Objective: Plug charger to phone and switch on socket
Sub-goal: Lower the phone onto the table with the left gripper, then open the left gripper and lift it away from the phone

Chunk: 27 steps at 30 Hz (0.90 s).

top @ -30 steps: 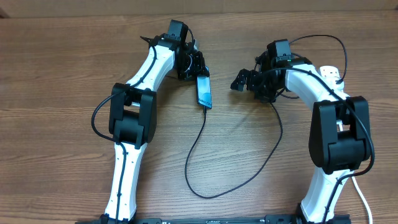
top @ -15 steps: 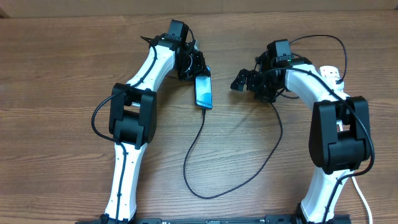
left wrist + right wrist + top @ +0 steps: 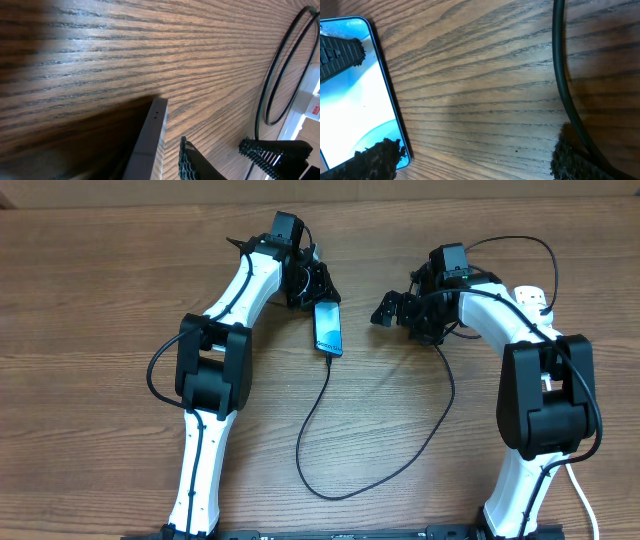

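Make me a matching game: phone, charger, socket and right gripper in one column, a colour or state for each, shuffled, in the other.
1 phone
2 charger
3 socket
4 right gripper

A white, beside the right arm
B open
C black, looping over the table
D blue face up

Pairs: 1-D, 2-C, 3-A, 4-B

I see the phone (image 3: 328,329) lying face up on the table, glossy blue face with dark edges, slightly askew. The charger (image 3: 300,450), a thin black cable, runs from the phone's near end in one wide loop; it seems plugged in, I think. The white socket (image 3: 533,297) sits far right, mostly hidden.
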Motion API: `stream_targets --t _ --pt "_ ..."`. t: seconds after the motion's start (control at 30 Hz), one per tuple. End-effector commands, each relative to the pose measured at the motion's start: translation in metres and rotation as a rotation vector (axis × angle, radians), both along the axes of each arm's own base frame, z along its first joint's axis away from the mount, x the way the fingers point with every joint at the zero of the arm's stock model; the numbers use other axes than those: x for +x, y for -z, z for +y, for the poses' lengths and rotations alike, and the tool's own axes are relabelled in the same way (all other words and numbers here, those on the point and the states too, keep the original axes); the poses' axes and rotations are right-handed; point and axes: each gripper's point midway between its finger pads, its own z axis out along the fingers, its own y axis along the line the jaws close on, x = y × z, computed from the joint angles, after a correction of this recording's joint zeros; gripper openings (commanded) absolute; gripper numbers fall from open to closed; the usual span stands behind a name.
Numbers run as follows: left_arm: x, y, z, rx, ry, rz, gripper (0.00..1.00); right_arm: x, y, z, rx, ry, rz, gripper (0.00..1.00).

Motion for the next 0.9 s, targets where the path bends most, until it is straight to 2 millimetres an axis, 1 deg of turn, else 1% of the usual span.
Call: stream_targets --t 0.0,0.3,0.53,0.87 --pt "-0.0036 0.0084 0.0048 0.058 -0.013 0.014 0.32 -0.0074 0.0138 -0.0095 -0.054 0.012 0.026 1.0" --pt "-0.007 0.0102 0.0071 0.071 -0.015 0.029 0.37 -0.0075 0.0138 -0.0095 -0.054 0.012 0.026 1.0" --pt "-0.0105 0.0134 0.0117 0.099 -0.021 0.046 0.45 -0.0075 0.0138 -0.0095 -0.054 0.012 0.026 1.0" --pt "-0.0113 0.0152 0.0146 0.116 -0.025 0.051 0.53 -0.0076 0.0139 -0.0097 -0.055 0.012 0.027 1.0"
